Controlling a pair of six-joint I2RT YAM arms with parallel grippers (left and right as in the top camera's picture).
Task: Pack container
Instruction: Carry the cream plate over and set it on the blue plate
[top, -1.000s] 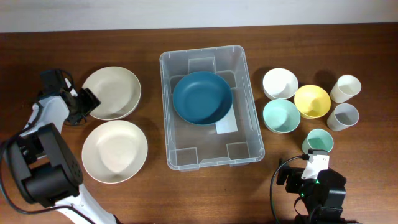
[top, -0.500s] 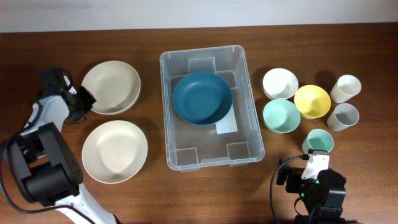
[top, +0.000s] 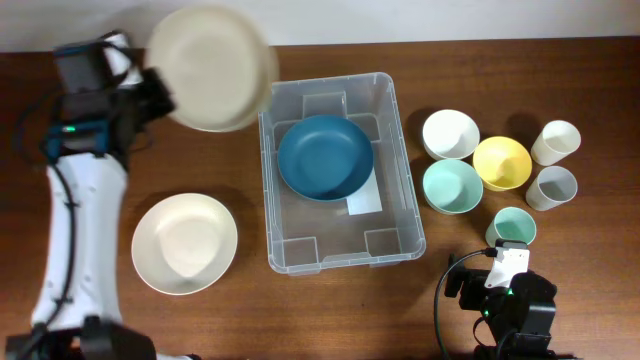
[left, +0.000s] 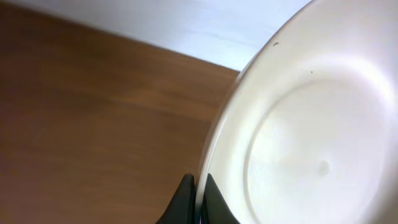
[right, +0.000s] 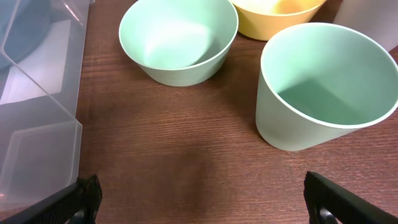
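Observation:
The clear container (top: 330, 225) stands mid-table with a dark blue bowl (top: 325, 157) in its far half. My left gripper (top: 160, 95) is raised off the table, left of the container's far corner, and shut on the rim of a cream bowl (top: 210, 68). In the left wrist view the two fingers (left: 198, 199) pinch that thin rim, and the cream bowl (left: 311, 143) fills the right side. A second cream bowl (top: 184, 243) lies on the table below. My right gripper (top: 505, 270) rests low at the front right, open and empty (right: 208, 202). The container's corner (right: 37, 124) shows at its left.
Right of the container stand a white bowl (top: 450, 133), a mint bowl (top: 452, 185), a yellow bowl (top: 501, 162), a cream cup (top: 556, 142), a grey cup (top: 552, 187) and a mint cup (top: 513, 228). The mint bowl (right: 177, 40) and mint cup (right: 323, 87) lie just ahead of my right gripper.
My left gripper has shut on the far cream bowl's rim and lifted it up and to the right, toward the container. The right arm has not moved.

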